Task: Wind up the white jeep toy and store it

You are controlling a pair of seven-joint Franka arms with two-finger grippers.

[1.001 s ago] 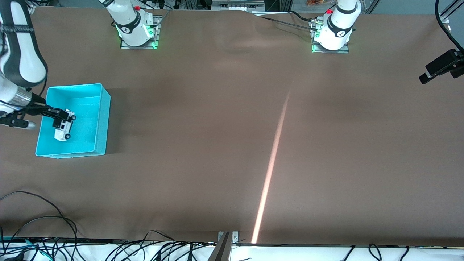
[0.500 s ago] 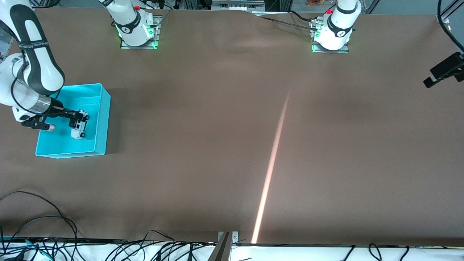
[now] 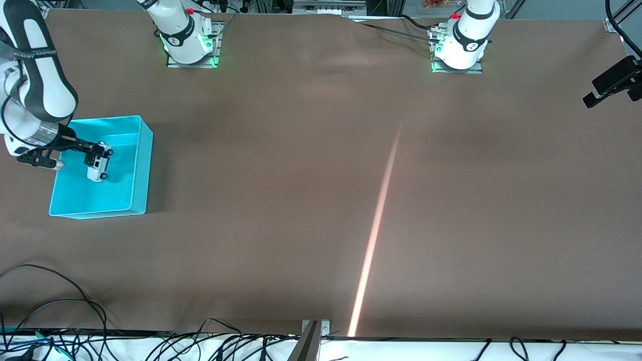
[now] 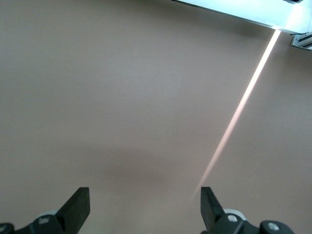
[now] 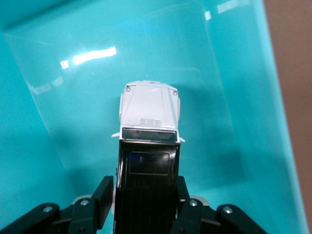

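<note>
Right end effector [image 3: 95, 152]: we see it clamped on the white jeep toy [image 3: 98, 165], its two fingers [image 5: 105, 195] pressed against the sides of the black roof, up over the cyan bin [image 3: 143, 165].
White jeep toy: in the right wrist view [image 5: 148, 109] we look down on its white hood pointing away from the fingers, the bin's floor below it; whether its wheels touch that floor we cannot tell.
Cyan bin: it sits on the counter [image 3: 321, 200] at the right arm's end, open at the top, and we see nothing else in it.
Left end effector [image 4: 145, 204]: its fingers [image 4: 78, 207] stand wide apart with nothing between them, over bare brown counter; the left arm waits, its end effector up by the edge of the front view at the left arm's end.
Light streak [image 3: 373, 240]: we see a thin pale line running slantwise across the counter toward the edge nearest the front camera, well apart from the bin.
Cables [image 3: 75, 321]: black leads lie along that near edge.
</note>
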